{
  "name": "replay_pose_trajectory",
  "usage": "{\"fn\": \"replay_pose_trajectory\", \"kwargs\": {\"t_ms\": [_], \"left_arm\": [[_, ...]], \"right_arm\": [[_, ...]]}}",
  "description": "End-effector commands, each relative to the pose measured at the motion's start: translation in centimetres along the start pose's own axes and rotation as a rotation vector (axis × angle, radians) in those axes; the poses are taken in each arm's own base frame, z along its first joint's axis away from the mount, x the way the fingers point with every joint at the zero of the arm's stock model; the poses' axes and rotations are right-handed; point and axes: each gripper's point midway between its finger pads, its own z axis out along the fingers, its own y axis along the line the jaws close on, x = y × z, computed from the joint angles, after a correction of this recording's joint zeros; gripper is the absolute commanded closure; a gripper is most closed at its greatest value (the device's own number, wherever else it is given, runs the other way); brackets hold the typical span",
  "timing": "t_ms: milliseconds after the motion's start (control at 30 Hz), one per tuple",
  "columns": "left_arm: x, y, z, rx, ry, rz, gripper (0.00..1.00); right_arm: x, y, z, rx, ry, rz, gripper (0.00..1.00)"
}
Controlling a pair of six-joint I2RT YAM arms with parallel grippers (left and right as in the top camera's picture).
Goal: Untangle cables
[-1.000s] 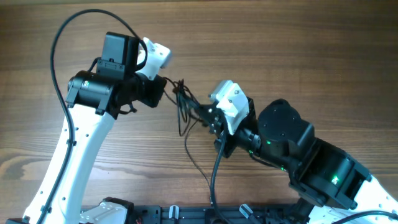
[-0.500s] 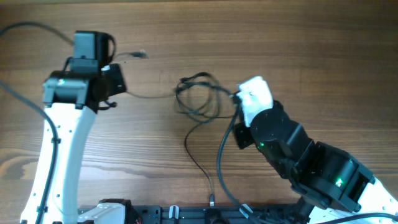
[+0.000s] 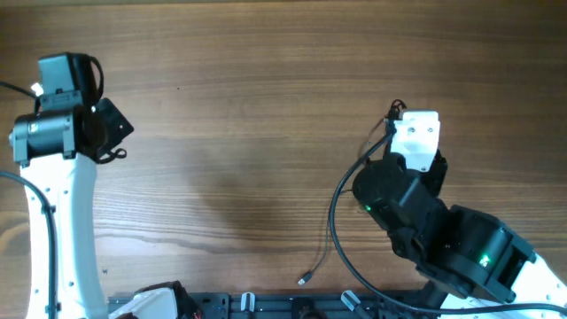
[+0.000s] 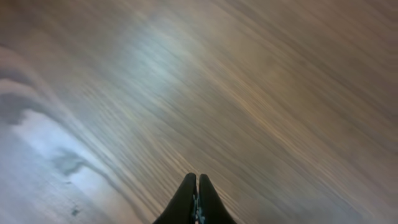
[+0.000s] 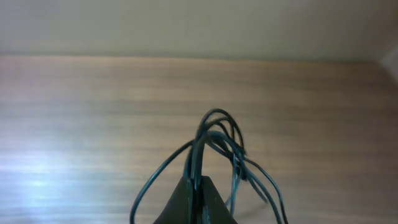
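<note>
Right gripper (image 5: pixel 198 182) is pinched shut on the cables (image 5: pixel 219 132), their loops bunched just beyond its jaws, one plug end (image 3: pixel 305 279) trailing toward the front edge of the table (image 3: pixel 266 80). Left gripper (image 4: pixel 197 186), closed on nothing visible, sits well apart, far left.

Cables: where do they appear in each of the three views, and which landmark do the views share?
Overhead: cables form a small dark bunch right of centre.
Left wrist: not in it; only the shut left gripper shows.
Right wrist: centre, looped over the tip of the shut right gripper, which pinches them.
Shared landmark: the wooden table, seen in all three.
</note>
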Motion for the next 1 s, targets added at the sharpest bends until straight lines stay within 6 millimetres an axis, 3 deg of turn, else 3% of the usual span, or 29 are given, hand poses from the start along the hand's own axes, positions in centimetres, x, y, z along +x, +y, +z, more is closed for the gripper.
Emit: {"fn": "replay_pose_trajectory", "kwargs": {"t_ms": [0, 67, 100, 133, 233, 267, 433, 533, 667, 733, 767, 800, 833, 867, 967], "left_arm": [[2.4, -6.1, -2.3, 0.373, 0.090, 0.207, 0.96], [3.7, -8.6, -3.6, 0.532, 0.116, 0.331, 0.96], [4.3, -9.6, -4.2, 0.600, 0.121, 0.393, 0.96], [4.9, -10.4, -4.9, 0.661, 0.122, 0.454, 0.96], [6.4, -12.3, -6.5, 0.805, 0.113, 0.607, 0.96], [6.8, -12.7, -6.9, 0.836, 0.110, 0.643, 0.96], [7.6, -13.4, -7.4, 0.861, 0.116, 0.681, 0.96], [7.7, -13.4, -7.4, 0.862, 0.117, 0.682, 0.93], [8.3, -13.3, -7.6, 0.876, 0.148, 0.675, 0.83], [8.8, -13.0, -7.7, 0.878, 0.176, 0.669, 0.80], [9.0, -12.9, -7.7, 0.875, 0.188, 0.666, 0.81], [9.3, -12.7, -7.7, 0.871, 0.206, 0.663, 0.82], [9.4, -12.7, -7.7, 0.870, 0.210, 0.662, 0.83], [9.4, -12.6, -7.7, 0.870, 0.213, 0.662, 0.83], [9.5, -12.6, -7.7, 0.869, 0.214, 0.661, 0.84]], "right_arm": [[-0.7, 6.2, -0.4, -0.299, 0.017, -0.112, 0.96], [-0.5, 12.2, -2.1, -0.615, -0.007, -0.294, 0.96], [-0.2, 14.1, -3.1, -0.739, -0.021, -0.364, 0.96], [0.6, 16.8, -5.1, -0.934, -0.048, -0.472, 0.96], [3.2, 20.0, -8.9, -1.276, -0.089, -0.666, 0.96], [4.0, 20.3, -9.3, -1.326, -0.088, -0.708, 0.96], [6.3, 19.9, -5.5, -1.174, 0.052, -0.730, 0.96], [7.0, 19.3, -4.9, -1.136, 0.086, -0.748, 0.96], [5.5, 18.5, -2.7, -0.977, 0.067, -0.696, 0.96], [3.4, 16.7, 0.2, -0.741, 0.051, -0.574, 0.92], [2.3, 15.4, 1.5, -0.620, 0.040, -0.504, 0.80], [0.6, 12.4, 3.4, -0.396, 0.021, -0.354, 0.59], [0.1, 11.2, 3.9, -0.319, 0.014, -0.295, 0.53], [0.1, 10.8, 4.0, -0.298, 0.016, -0.269, 0.41], [2.2, 13.6, 2.7, -0.500, 0.083, -0.387, 0.14]]}}
